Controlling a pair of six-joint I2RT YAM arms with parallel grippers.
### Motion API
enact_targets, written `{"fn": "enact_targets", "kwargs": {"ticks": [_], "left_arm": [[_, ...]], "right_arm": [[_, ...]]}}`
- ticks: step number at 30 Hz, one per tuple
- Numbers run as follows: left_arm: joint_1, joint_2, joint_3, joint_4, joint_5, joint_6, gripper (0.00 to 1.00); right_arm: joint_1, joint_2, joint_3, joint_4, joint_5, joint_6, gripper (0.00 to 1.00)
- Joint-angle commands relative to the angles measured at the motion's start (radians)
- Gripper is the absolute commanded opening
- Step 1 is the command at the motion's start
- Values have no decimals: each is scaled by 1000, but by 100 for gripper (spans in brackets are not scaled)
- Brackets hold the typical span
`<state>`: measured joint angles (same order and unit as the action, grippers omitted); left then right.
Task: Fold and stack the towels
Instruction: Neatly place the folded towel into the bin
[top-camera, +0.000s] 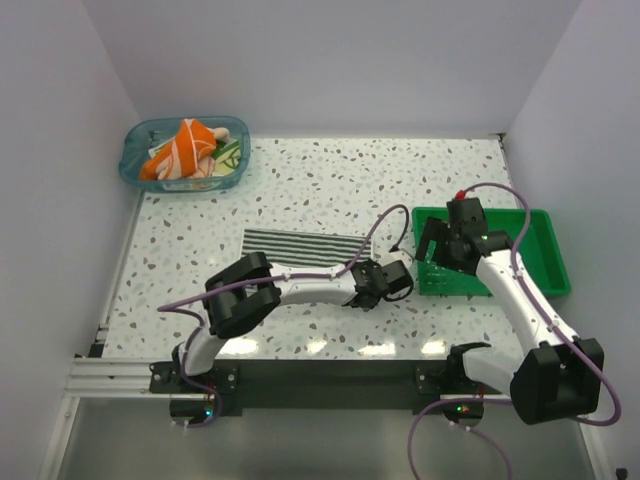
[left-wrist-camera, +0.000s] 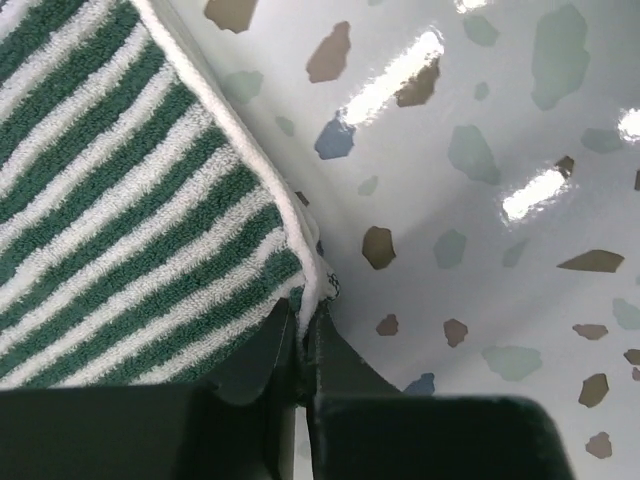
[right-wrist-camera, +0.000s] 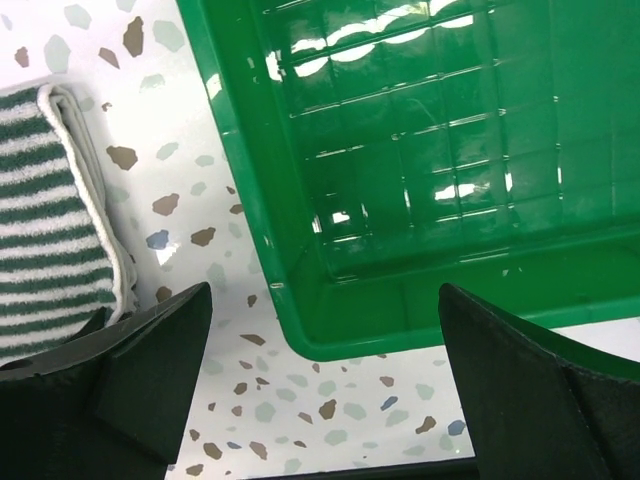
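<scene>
My left tool (left-wrist-camera: 303, 328) pinches the near right corner of the soft, limp green-and-white striped cloth towel (left-wrist-camera: 130, 220) lying on the speckled table (top-camera: 330, 180); its hem should grip best. My right tool (right-wrist-camera: 322, 300) gapes wide.

Overhead from behind, wrists close-up (both see striped towel (left-wrist-camera: 110, 200))

Towel (top-camera: 300, 247) left of tray (top-camera: 548, 262), tub (top-camera: 131, 166) behind left
</scene>
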<state>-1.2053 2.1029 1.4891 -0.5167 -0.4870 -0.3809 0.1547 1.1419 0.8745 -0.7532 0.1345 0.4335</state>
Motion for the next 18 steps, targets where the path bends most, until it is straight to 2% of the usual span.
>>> {"fn": "enact_targets", "kwargs": {"ticks": [1,6,11,18], "left_arm": [[47,-29,-104,43,25,-27,0],[98,-178,-239,153,88,-47,0],[139,-274,-277,188,126,-58,0],[165,-343,-297,193,143,-69,0]], "right_arm": [[-4,5,-2,49,-68,27,99],[-3,28,1,116,-196,85,99],[16,77,0,245,-349,191,99],[98,188,9,409,-386,319,98]]}}
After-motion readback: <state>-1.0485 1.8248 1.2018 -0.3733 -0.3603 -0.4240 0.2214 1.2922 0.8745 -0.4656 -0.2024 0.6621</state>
